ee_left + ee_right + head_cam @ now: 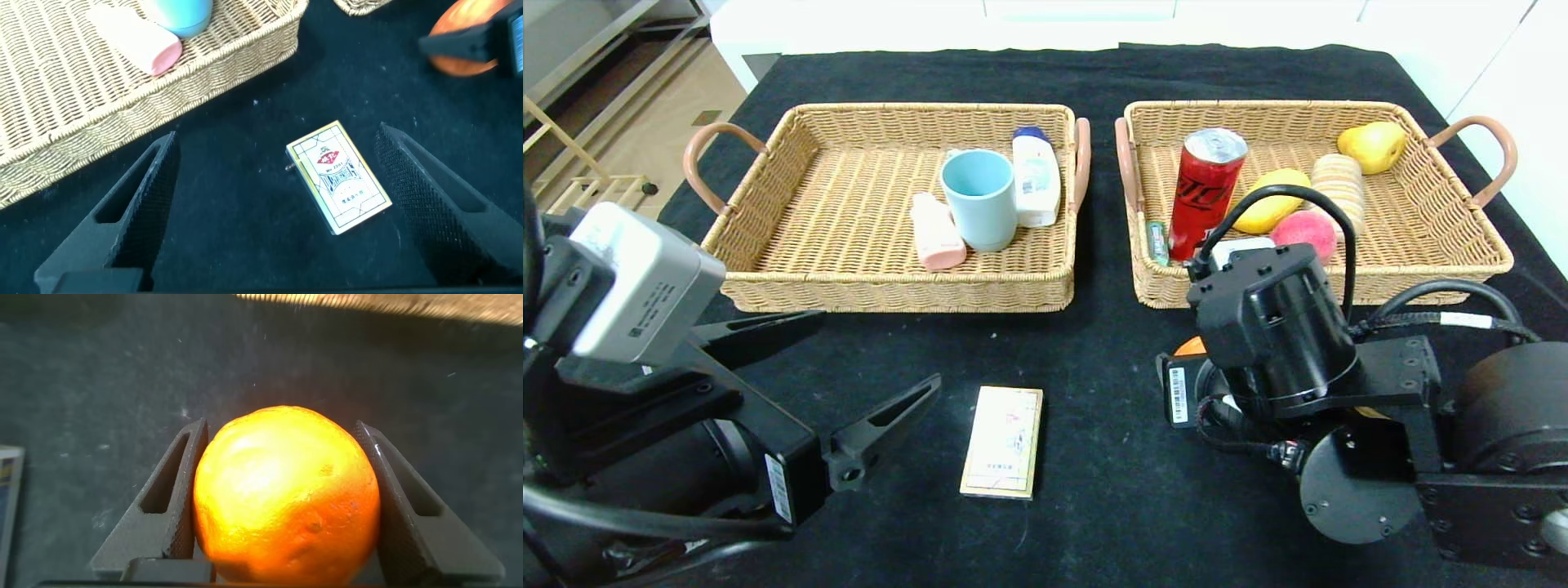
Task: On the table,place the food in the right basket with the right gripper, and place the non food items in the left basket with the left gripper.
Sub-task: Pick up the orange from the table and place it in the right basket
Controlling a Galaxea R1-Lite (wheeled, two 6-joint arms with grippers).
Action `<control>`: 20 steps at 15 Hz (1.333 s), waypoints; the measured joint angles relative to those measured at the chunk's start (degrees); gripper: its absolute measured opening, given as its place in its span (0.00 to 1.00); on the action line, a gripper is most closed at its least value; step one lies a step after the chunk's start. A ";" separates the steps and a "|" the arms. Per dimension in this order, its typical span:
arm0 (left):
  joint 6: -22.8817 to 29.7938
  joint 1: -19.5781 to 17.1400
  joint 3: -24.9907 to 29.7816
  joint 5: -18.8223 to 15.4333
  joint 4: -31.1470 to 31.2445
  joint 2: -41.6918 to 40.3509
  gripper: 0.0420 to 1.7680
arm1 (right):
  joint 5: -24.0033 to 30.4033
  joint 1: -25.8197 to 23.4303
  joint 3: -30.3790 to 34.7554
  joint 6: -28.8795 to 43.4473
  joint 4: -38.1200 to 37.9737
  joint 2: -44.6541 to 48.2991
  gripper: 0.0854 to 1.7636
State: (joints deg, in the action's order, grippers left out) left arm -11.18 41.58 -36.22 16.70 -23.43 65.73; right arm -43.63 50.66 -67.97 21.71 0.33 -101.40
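My right gripper (279,429) is shut on an orange (286,498), low over the black table in front of the right basket (1421,273). In the head view only a sliver of the orange (1191,346) shows beside the right wrist. My left gripper (878,347) is open and empty above the table, in front of the left basket (898,287). A flat cream card box (1003,441) lies on the table just right of it. In the left wrist view the box (337,176) lies between the open fingers, nearer one of them.
The left basket holds a blue cup (980,198), a pink bottle (937,232) and a white bottle (1036,175). The right basket holds a red can (1205,192), a mango (1270,211), a peach (1304,233), a bread roll (1339,184) and a pear (1374,145).
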 joint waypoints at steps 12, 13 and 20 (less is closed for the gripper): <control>0.16 0.00 0.44 0.24 -0.63 1.55 0.97 | 0.46 -2.95 7.51 -10.28 0.71 16.29 0.67; 0.16 -0.02 0.44 0.24 -0.66 1.55 0.97 | 0.59 -3.69 7.53 -10.97 0.82 16.79 0.67; 0.18 -0.11 0.52 0.24 -0.62 1.63 0.97 | 9.53 -15.20 6.68 -19.52 11.00 17.49 0.67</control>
State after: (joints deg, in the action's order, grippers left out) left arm -11.00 41.47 -35.69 16.94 -24.05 67.37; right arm -34.10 35.46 -61.29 2.19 11.33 -83.91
